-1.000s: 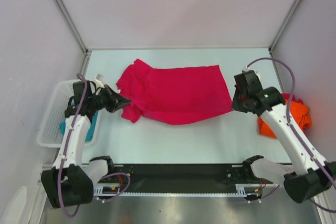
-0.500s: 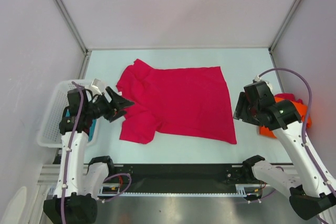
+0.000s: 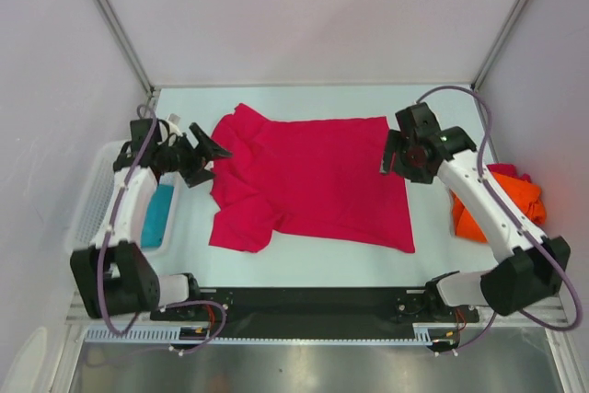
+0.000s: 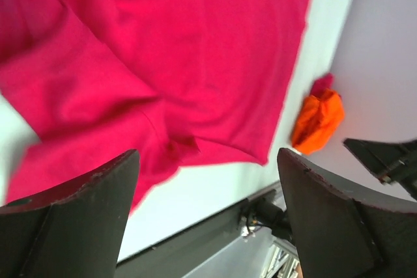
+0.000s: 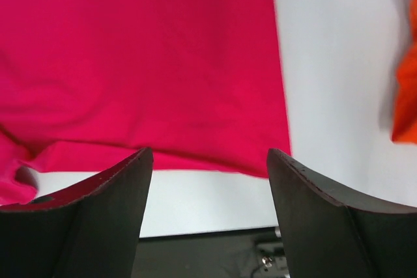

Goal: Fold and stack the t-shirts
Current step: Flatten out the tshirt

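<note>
The crimson-pink short-sleeved cloth t-shirt (image 3: 308,181) lies spread nearly flat in the middle of the table (image 3: 423,108). Its collar and sleeves are toward 9 o'clock and its hem toward 3 o'clock.

The left hand (image 4: 208,154) hangs over the shoulder end with its fingers spread wide and nothing between them. The right hand (image 5: 208,151) hovers at the far hem corner, likewise released and empty. The step looks to be a lengthwise fold. To do it well, each hand should pinch only the top edge at its own end, at about 12 o'clock on the cloth. Both should lift together and carry that edge toward 6 o'clock, keeping the cloth taut between them so the crease runs straight. The sleeve at 7 o'clock is rumpled and doubled under, and the far sleeve by the left hand is bunched. Both are best flattened or tucked in first, or the fold will come out lumpy.

At 9 o'clock a white plastic mesh basket (image 3: 92,200) sits off the table's edge with a teal cloth shirt (image 3: 158,213) inside. It is close to the left arm's elbow and could be knocked. At 3 o'clock a bright orange crumpled cloth t-shirt (image 3: 520,195) lies beside the right arm. It is apart from the crimson hem and out of the fold's path.
</note>
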Tool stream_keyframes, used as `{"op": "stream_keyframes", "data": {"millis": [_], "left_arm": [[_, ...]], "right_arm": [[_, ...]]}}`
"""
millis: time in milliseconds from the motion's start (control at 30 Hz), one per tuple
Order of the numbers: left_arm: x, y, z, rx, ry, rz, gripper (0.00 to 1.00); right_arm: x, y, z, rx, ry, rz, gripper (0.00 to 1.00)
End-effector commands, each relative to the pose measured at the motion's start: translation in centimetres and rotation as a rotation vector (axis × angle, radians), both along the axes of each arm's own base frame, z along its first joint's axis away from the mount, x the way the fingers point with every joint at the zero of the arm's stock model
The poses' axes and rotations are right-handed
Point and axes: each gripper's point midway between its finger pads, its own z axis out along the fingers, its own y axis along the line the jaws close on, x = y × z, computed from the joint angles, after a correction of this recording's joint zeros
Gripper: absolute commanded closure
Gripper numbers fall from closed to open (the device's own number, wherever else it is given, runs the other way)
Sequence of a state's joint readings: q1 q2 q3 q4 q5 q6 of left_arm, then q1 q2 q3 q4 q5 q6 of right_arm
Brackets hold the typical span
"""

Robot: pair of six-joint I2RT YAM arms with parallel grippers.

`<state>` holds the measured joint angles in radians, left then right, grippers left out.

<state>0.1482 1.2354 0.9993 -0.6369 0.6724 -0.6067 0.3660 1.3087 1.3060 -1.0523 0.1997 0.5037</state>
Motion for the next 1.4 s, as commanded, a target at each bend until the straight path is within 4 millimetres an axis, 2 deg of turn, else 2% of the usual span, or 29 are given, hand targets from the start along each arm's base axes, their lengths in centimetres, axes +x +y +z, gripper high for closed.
{"op": "stream_keyframes", "data": {"millis": [0, 67, 100, 200, 333, 500, 633, 800, 833, 900, 1000, 1167, 1200, 1333, 1367], "left_arm": [[5.1, 2.6, -2.8, 0.147, 0.016, 0.009, 0.08], [6.0, 3.2, -4.3, 0.169, 0.061, 0.021, 0.08], [6.3, 3.6, -6.2, 0.183, 0.117, 0.035, 0.08], [6.9, 4.5, -8.9, 0.251, 0.182, 0.067, 0.09], [7.0, 4.4, -11.1, 0.307, 0.221, 0.072, 0.13], [6.2, 3.7, -13.6, 0.313, 0.268, 0.069, 0.20], [5.7, 4.0, -14.0, 0.385, 0.275, 0.077, 0.23], [5.6, 6.0, -13.7, 0.570, 0.282, 0.101, 0.30], [5.4, 5.1, -13.7, 0.590, 0.276, 0.070, 0.36], [5.2, 4.6, -14.3, 0.589, 0.289, 0.047, 0.44], [4.7, 3.6, -15.4, 0.573, 0.318, -0.002, 0.63], [4.2, 3.2, -15.5, 0.589, 0.322, -0.020, 0.90], [4.0, 3.5, -15.4, 0.603, 0.328, -0.013, 0.99], [3.7, 4.3, -14.2, 0.647, 0.321, -0.009, 1.00], [3.9, 5.0, -13.4, 0.680, 0.304, 0.011, 1.00]], "right_arm": [[3.8, 3.4, 3.1, 0.092, -0.123, 0.075, 0.24], [3.9, 4.0, 3.8, 0.113, -0.142, 0.078, 0.24], [3.7, 4.2, 4.3, 0.123, -0.156, 0.081, 0.24], [2.8, 4.4, 4.5, 0.138, -0.162, 0.085, 0.24], [1.1, 3.3, 4.9, 0.131, -0.177, 0.076, 0.24], [-0.1, 2.6, 5.0, 0.130, -0.184, 0.072, 0.24], [-0.4, 2.5, 5.2, 0.129, -0.185, 0.077, 0.24], [-0.6, 2.3, 5.6, 0.140, -0.198, 0.077, 0.24], [-0.7, 2.3, 5.7, 0.142, -0.201, 0.076, 0.25], [-0.8, 2.2, 5.9, 0.145, -0.209, 0.078, 0.25], [-1.0, 1.9, 6.3, 0.151, -0.219, 0.078, 0.25], [-1.3, 1.2, 6.5, 0.154, -0.226, 0.074, 0.25], [-1.3, 1.1, 6.5, 0.153, -0.227, 0.075, 0.25], [-1.3, 0.8, 6.7, 0.160, -0.235, 0.076, 0.25], [-1.2, 0.8, 6.7, 0.160, -0.237, 0.073, 0.25]]}}
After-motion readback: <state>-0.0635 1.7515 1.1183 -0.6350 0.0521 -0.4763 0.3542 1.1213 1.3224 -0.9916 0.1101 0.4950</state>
